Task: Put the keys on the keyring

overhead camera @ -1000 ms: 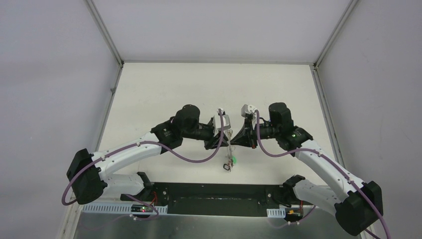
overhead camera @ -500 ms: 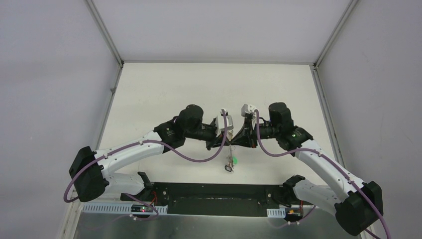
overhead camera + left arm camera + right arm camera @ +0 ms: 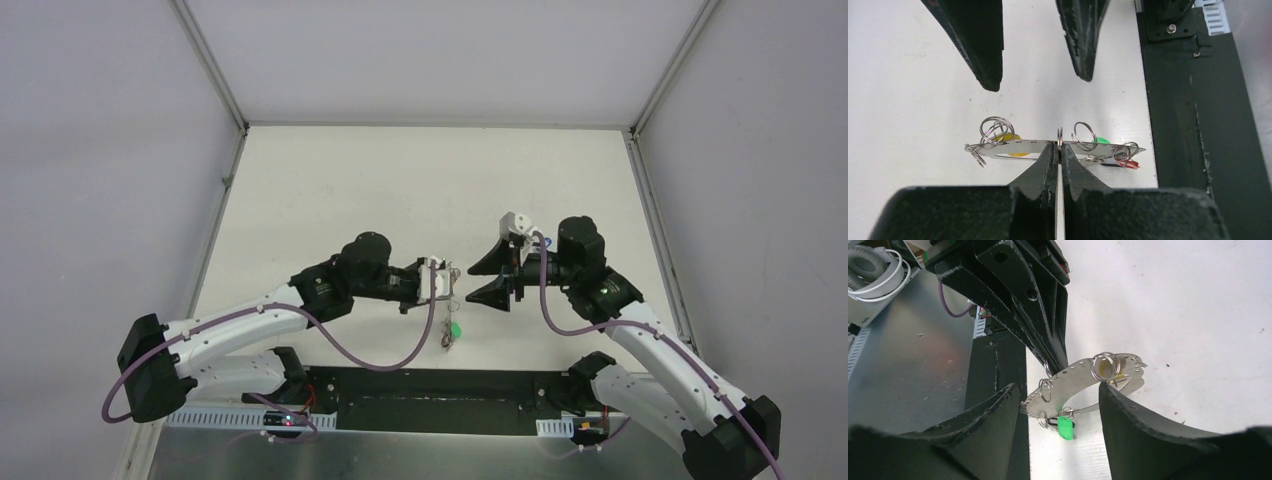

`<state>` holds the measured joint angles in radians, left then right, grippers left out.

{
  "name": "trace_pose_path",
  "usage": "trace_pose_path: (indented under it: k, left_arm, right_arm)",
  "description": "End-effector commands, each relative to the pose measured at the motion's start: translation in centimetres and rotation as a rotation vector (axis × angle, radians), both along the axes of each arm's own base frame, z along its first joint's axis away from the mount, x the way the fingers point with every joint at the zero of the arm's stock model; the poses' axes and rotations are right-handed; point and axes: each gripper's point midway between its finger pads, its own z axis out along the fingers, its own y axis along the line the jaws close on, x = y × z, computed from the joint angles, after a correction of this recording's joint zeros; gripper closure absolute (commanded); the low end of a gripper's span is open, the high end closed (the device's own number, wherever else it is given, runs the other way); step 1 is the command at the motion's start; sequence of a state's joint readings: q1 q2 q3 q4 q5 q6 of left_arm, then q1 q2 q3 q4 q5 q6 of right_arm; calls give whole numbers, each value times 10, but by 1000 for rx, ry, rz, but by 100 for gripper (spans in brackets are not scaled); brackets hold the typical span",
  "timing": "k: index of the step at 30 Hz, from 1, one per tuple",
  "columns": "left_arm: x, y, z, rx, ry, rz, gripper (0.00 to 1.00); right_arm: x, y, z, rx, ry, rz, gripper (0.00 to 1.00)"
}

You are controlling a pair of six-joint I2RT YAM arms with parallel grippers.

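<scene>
Grip should suit the thin, flat, silvery metal keyring (image 3: pixel 1018 146): it looks light, stiff and slippery, best pinched edge-on. The left end effector (image 3: pixel 1059 149) is clamped on its rim above the white bench (image 3: pixel 330 200); the right end effector (image 3: pixel 1038 82) gapes empty nearby. Small colour-tagged keys (image 3: pixel 1064 428) dangle from the keyring.

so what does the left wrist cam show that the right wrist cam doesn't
Left wrist only: the keyring edge-on, a red tag, and the right gripper open, facing it. Right wrist only: the keyring's flat perforated face, a curved band. Both: the left gripper shut on the keyring, plus a green tag and a yellow tag.
</scene>
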<state>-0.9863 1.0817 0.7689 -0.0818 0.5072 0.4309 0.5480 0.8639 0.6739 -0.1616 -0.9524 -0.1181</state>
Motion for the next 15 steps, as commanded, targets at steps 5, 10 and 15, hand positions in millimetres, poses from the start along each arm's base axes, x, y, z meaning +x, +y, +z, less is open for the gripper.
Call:
trace_pose_path:
  k: [5, 10, 15]
  left_arm:
    - [0, -1, 45, -205, -378, -47, 100]
    - [-7, -5, 53, -289, -480, -66, 100]
    - [-4, -5, 64, -362, -506, -20, 100]
  right_arm:
    - [-8, 4, 20, 160, -124, 28, 40]
    - [-14, 5, 26, 192, -136, 68, 44]
    - [-23, 6, 24, 207, -153, 119, 56]
